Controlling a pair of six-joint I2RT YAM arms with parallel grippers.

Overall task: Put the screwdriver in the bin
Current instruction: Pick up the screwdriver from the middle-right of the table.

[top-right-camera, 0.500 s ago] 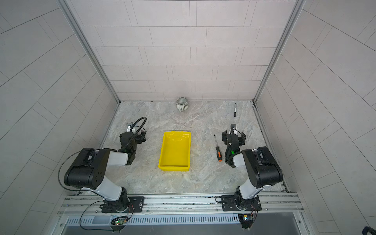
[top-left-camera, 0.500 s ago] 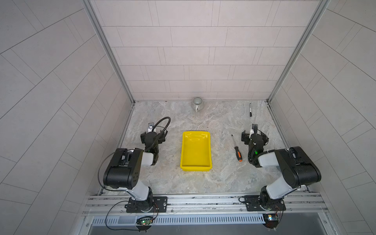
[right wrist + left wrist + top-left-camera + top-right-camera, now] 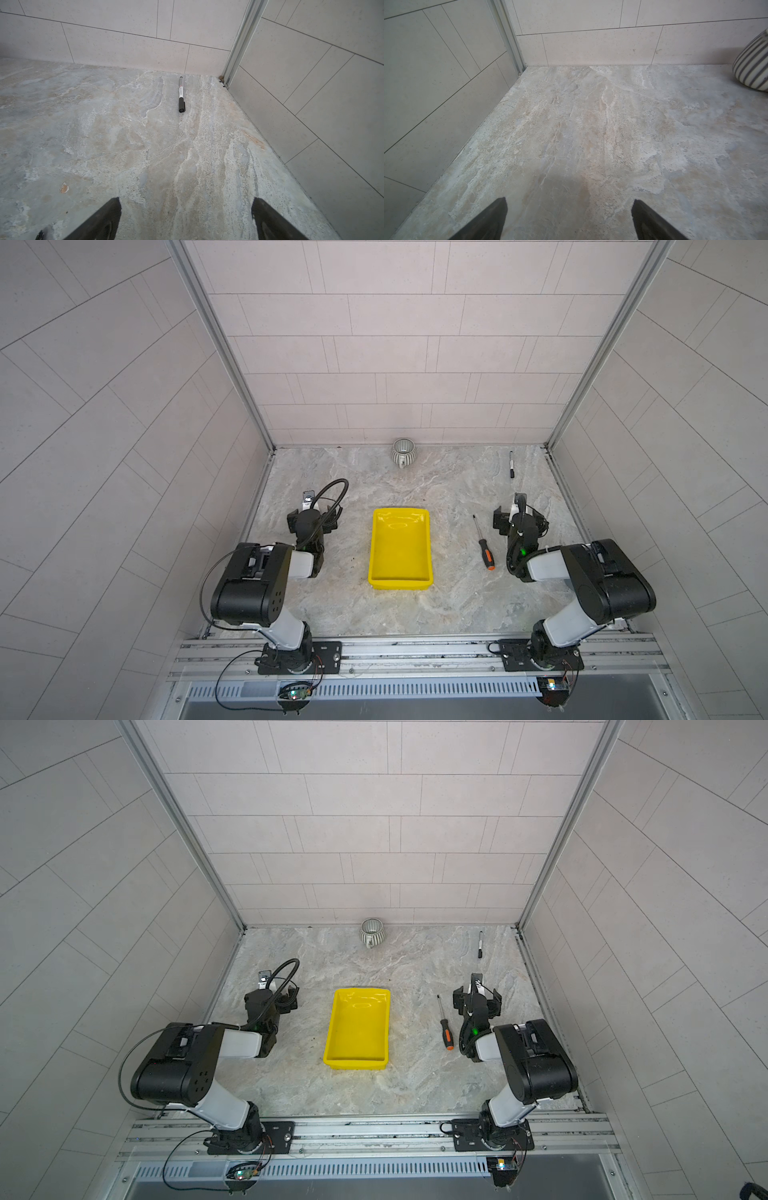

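My left gripper [image 3: 569, 209] and right gripper [image 3: 186, 209] both gape empty. The slim silver-shafted, black-and-orange-handled screwdriver [image 3: 483, 542] lies between the right gripper and the shallow yellow plastic bin [image 3: 400, 551]. It looks light, stiff and roll-prone; I'd pinch the thick handle.

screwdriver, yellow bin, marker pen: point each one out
screwdriver [image 3: 484, 548]: in a top view, on the black handle near the shaft
bin [image 3: 400, 549]: in a top view, on its bare floor
marker pen [image 3: 181, 94]: right wrist view, on the white barrel

Screwdriver [image 3: 482, 542] flat beside yellow bin [image 3: 400, 551]
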